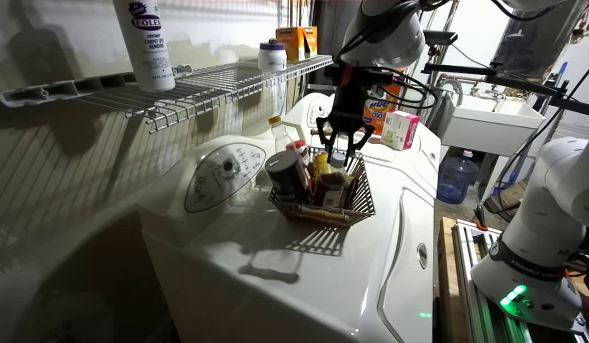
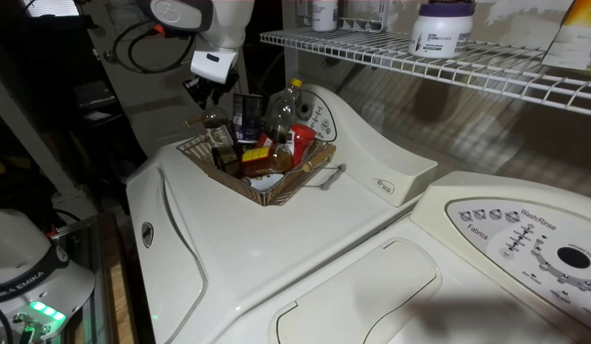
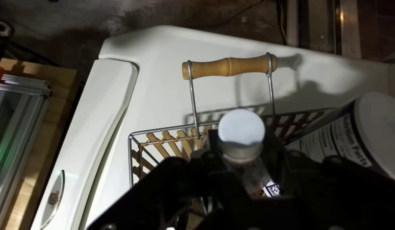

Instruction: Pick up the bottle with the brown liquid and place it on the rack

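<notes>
The black two-fingered gripper [image 1: 339, 156] straddles the top of the white-capped clear plastic bottle of brown liquid [image 1: 330, 184] in the brown slatted wood-and-wire basket [image 2: 282, 192]; whether it grips, I cannot tell.

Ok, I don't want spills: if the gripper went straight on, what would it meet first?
Most likely the bottle of brown liquid: its white cap lines up with the gripper; exact depth is unclear.

In an exterior view I look down along the white machine [image 1: 323, 286], rack [image 1: 232, 81] left, arm base [image 1: 542, 290] right. In an exterior view I'm at the opposite end: sides swapped, control panel [image 2: 534, 253] near. Basket [image 2: 281, 193] and rack in both exterior views. Wrist view: close, steeply down past gripper [image 3: 242, 142] onto bottle [image 3: 242, 153].
</notes>
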### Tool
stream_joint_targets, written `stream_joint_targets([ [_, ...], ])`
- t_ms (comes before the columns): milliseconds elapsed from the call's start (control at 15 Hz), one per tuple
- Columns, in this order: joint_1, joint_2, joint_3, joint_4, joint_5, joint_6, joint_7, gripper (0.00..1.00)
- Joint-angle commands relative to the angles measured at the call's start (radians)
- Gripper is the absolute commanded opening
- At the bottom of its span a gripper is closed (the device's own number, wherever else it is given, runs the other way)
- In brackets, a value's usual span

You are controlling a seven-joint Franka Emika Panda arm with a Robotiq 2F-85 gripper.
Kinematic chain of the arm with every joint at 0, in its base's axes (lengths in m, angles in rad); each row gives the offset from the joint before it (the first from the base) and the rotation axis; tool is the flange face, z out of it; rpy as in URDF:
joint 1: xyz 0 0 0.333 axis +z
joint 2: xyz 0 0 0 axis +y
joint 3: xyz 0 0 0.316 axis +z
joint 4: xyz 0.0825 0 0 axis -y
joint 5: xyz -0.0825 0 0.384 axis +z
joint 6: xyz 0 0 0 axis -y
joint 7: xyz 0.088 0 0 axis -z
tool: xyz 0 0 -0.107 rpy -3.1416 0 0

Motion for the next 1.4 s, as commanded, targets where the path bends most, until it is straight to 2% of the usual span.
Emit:
stream_joint_targets([
  [0, -0.017, 0.031, 0.004, -0.012, -0.026, 0.090, 0.008, 0.62],
  [267, -0.010, 0.033, 0.021, -0.046, -0.137, 0.230, 0.045, 0.89],
  [400, 0.001, 0.016, 0.037, -0.070, -0.214, 0.292, 0.050, 1.00],
  [667, 0.024, -0.057, 0.104, -0.115, -0.427, 0.333, 0.144, 1.00],
  [933, 0.045, -0.143, 0.183, -0.137, -0.605, 0.287, 0.257, 1.00],
  [1333, 0.063, -0.228, 0.259, -0.149, -0.700, 0.250, 0.329, 1.00],
])
